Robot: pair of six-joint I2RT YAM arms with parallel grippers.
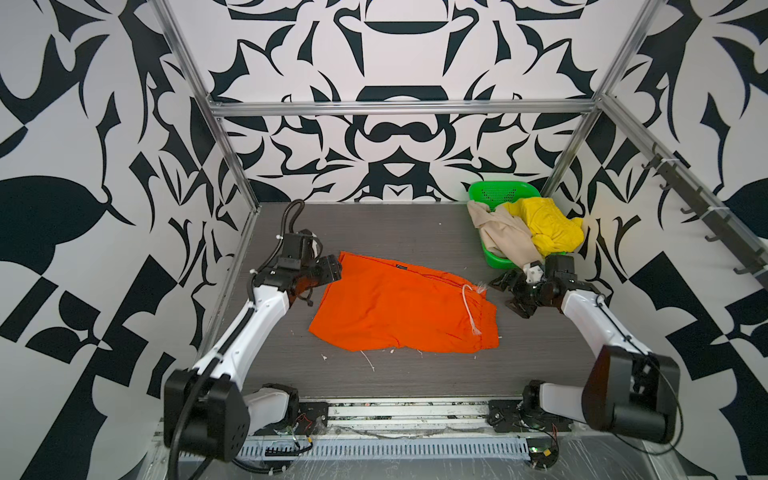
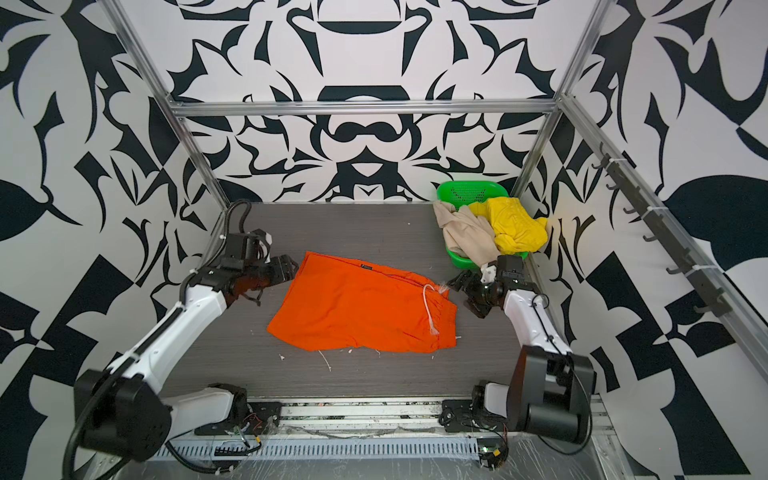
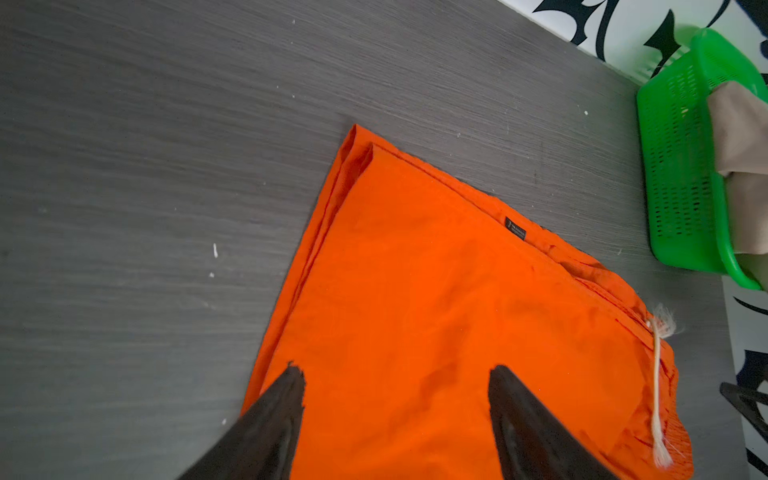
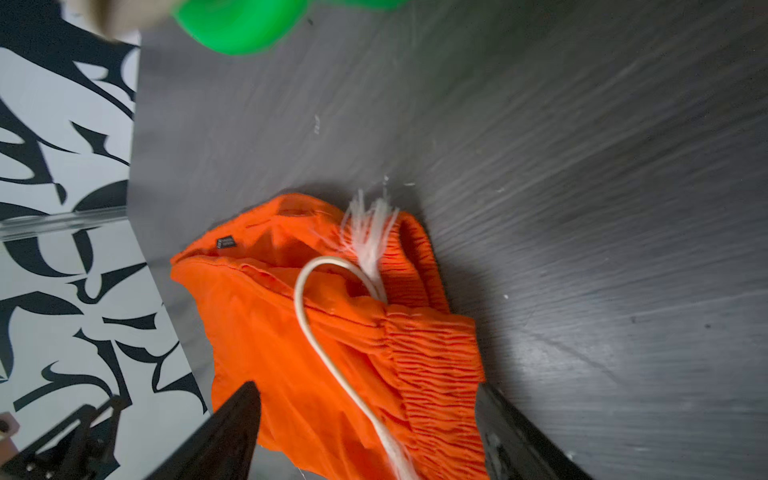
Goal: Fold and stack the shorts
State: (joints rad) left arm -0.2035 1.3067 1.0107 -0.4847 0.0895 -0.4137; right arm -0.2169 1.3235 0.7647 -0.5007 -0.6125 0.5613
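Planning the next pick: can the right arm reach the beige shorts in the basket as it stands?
Probably yes. The right arm sits just in front of the green basket, jaws open and empty; the beige shorts drape over its near rim, with nothing lying between.

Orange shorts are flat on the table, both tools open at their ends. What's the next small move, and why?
Probably lower the right tool onto the waistband and close: the orange shorts lie flat, and the waistband sits between its open jaws, ungripped.
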